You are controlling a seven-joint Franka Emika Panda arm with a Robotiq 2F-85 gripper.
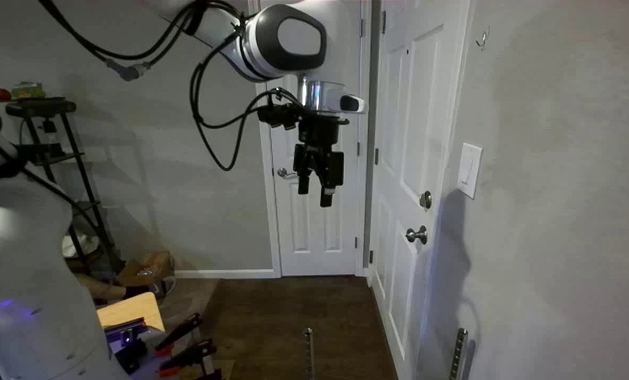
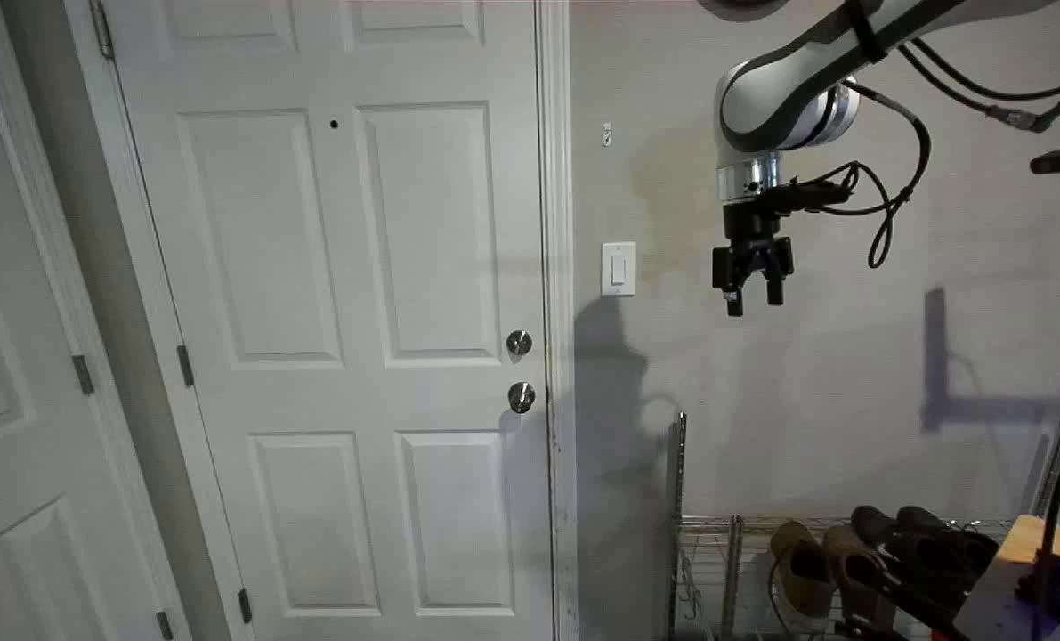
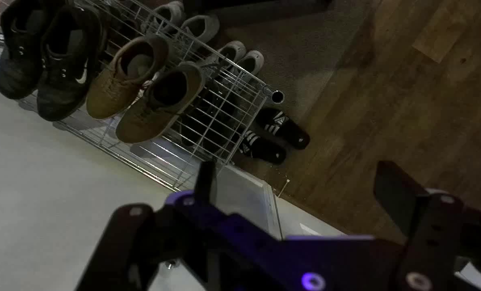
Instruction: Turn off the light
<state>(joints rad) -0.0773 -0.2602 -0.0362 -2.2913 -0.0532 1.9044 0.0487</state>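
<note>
The light switch is a white upright wall plate with a rocker, on the grey wall beside the white door; it shows in both exterior views (image 1: 470, 170) (image 2: 619, 269). No lamp is in view. My gripper (image 1: 315, 192) hangs with its fingers pointing down, left of the switch in that view and well apart from it. In an exterior view my gripper (image 2: 755, 301) is right of the switch, fingertips slightly lower than the plate. In the wrist view the fingers (image 3: 297, 173) are wide apart with nothing between them. The switch is out of the wrist view.
The white door (image 2: 440, 223) has a round metal knob (image 2: 521, 397) and a deadbolt (image 2: 519, 343). A small hook (image 1: 483, 38) is above the switch. A wire shoe rack (image 3: 220, 117) with several shoes and upright metal posts (image 2: 678, 481) stands along the wall below my gripper.
</note>
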